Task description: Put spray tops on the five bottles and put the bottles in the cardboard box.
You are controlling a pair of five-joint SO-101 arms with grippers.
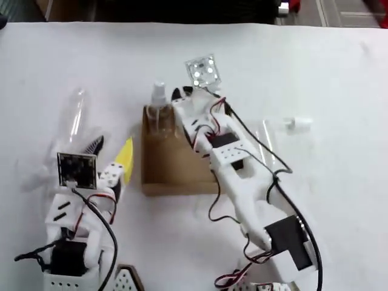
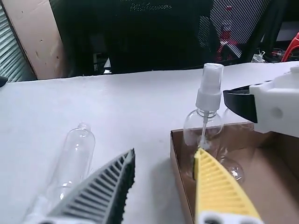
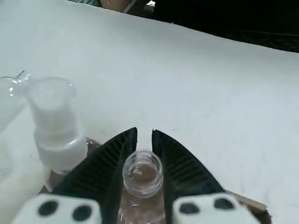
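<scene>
1. Right gripper (image 3: pixel 145 131): black ribbed fingers (image 3: pixel 182 172) clamped on the threaded neck of an uncapped clear plastic bottle (image 3: pixel 142 176). The bottle is upright, mouth open, at the far end of the shallow brown cardboard box (image 1: pixel 173 179).
2. Just beside it in the box is a clear round-shouldered bottle with a white spray top (image 2: pixel 204 122), upright, dip tube visible through the wall.
3. Left gripper (image 2: pixel 164 151): one grey ribbed finger (image 2: pixel 100 196) and one yellow ribbed finger (image 2: pixel 219 191), spread wide and holding nothing, low over the table just left of the box.
4. A clear cylindrical bottle lying on its side (image 2: pixel 75 158), no top, is on the matte white table (image 1: pixel 315 66) left of the box.
5. A loose white spray top (image 1: pixel 297 123) lies on the table, well right of the box.
</scene>
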